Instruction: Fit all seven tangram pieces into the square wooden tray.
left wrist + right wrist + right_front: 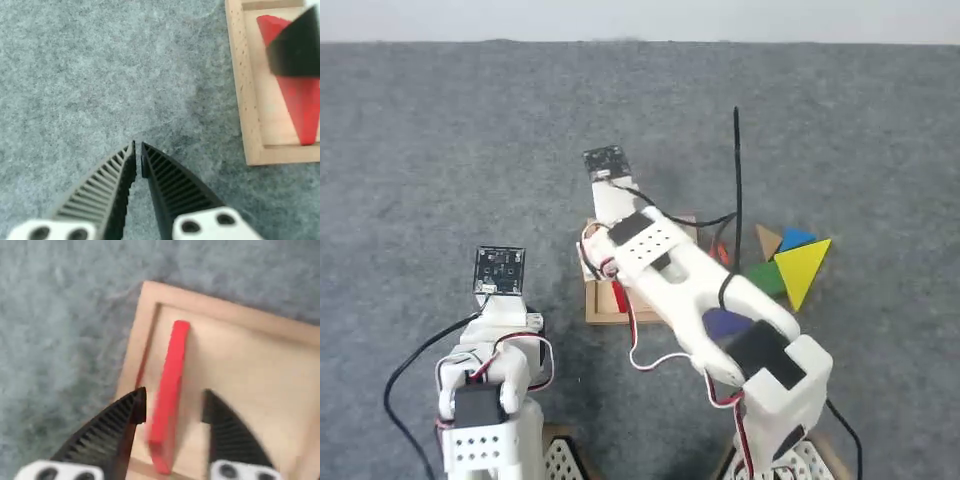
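- Early going: a red piece (172,355) is the one piece seen inside the square wooden tray (134,340), close along one wall. It looks tipped on edge rather than flat, though that is hard to confirm.
- Left to place: the yellow triangle (805,268), green piece (765,278), blue piece (796,238), brown triangle (766,240) and purple piece (725,322) lie clustered on the grey surface (440,130) beside the tray, partly under the right arm.
- The right gripper (172,401) hangs over the tray, jaws spread to either side of the red piece without pinching it.
- The left gripper (138,146) is low over bare surface near the tray's corner, jaws pressed almost together, holding nothing.
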`<state>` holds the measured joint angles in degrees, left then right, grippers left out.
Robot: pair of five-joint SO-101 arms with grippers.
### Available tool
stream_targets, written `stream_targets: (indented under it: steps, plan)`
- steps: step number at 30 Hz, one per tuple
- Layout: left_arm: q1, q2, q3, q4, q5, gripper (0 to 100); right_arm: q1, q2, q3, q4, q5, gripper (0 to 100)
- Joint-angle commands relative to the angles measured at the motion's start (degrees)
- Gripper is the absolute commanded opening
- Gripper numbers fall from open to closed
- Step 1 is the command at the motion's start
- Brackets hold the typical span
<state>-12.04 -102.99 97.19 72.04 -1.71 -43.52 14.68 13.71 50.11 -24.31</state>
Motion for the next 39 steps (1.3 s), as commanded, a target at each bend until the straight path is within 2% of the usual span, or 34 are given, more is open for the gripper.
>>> stream_targets:
  steps: [1,5,9,18,21,26,39]
  plan:
    - [-0.1,-1.1,-0.7,0.2,1.0,2,2.0,-1.5,-3.7,1.8,0.5,32.0]
    - [-0.1,-1.1,-0.7,0.2,1.0,2,7.3,-1.5,-4.0,2.9,5.8,30.0]
    - [-0.1,-1.1,-0.7,0.2,1.0,2,11.6,-1.0,-3.5,3.2,7.5,29.6]
    - [-0.1,-1.1,-0.7,0.2,1.0,2,14.5,0.6,-3.3,2.9,12.5,29.6]
    - [-0.1,-1.1,-0.7,0.2,1.0,2,14.5,2.4,-2.9,3.4,12.5,28.7]
    - [-0.1,-1.1,-0.7,0.2,1.0,2,14.1,5.3,-2.9,5.3,12.7,18.7]
    - [-0.1,-1.1,-0.7,0.2,1.0,2,2.8,3.8,-3.2,5.2,12.7,21.6]
